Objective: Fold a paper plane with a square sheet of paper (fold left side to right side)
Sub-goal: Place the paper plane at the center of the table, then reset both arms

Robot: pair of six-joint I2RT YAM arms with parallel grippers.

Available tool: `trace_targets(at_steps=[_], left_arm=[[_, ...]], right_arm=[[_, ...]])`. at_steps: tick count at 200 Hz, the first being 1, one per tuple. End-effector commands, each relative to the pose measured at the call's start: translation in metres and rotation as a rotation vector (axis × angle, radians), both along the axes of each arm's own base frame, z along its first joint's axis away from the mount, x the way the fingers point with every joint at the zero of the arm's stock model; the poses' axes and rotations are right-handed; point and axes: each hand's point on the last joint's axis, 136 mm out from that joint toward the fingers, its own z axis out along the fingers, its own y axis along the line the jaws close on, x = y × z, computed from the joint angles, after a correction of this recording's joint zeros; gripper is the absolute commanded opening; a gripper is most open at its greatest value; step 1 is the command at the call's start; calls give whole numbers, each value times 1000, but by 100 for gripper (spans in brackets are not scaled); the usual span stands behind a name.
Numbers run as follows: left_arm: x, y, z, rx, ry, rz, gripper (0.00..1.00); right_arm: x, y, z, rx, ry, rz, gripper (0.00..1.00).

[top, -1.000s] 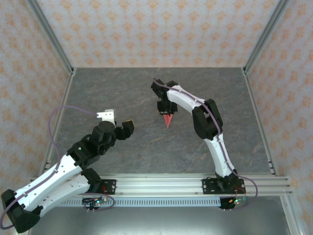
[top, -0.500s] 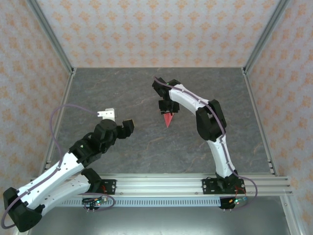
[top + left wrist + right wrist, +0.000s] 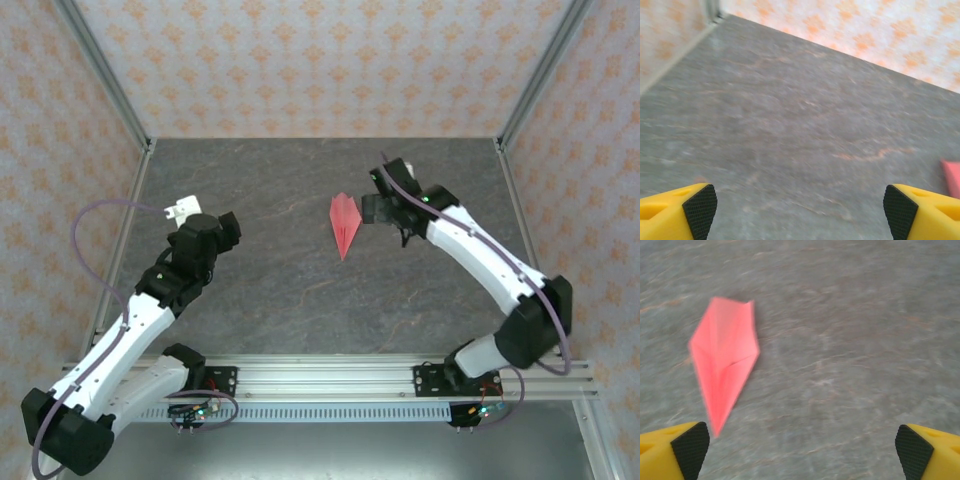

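Salmon-pink paper plane (image 3: 344,224) lying flat, with right end effector (image 3: 801,447) released near it, left end effector (image 3: 800,210) released, well apart

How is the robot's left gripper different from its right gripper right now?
The right gripper sits close beside the paper plane, not touching; the left gripper is far off across the table. The right gripper's camera sees the whole plane lying flat; the left gripper's camera catches just a pink corner. Both are open, hold nothing, and have yellow fingers with black pads.
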Motion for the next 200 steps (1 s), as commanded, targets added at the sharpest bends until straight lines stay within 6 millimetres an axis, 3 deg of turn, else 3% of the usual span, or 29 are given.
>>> trace_targets(at_steps=[1, 21, 28, 36, 70, 103, 123, 150, 200], left_arm=[[4, 35, 19, 177, -95, 156, 90], [5, 51, 9, 249, -136, 229, 90], [5, 55, 3, 266, -132, 238, 90], [6, 59, -5, 288, -115, 241, 90], [15, 70, -34, 356, -37, 239, 90], [32, 67, -62, 363, -27, 174, 90], [43, 58, -73, 352, -53, 103, 90], [55, 49, -90, 345, -79, 15, 89], [80, 37, -128, 308, -95, -105, 88]], right_arm=[[18, -46, 16, -14, -214, -126, 100], [16, -90, 3, 9, -300, -228, 100], [17, -102, -11, -7, -317, -242, 100], [15, -116, -9, -17, -396, -277, 100], [9, -164, -60, -59, -473, -441, 100], [22, -160, -89, -69, -500, -376, 100], [32, -154, -89, -82, -534, -304, 100], [34, -164, -116, -12, -539, -315, 100], [43, -167, -122, 26, -485, -304, 100]])
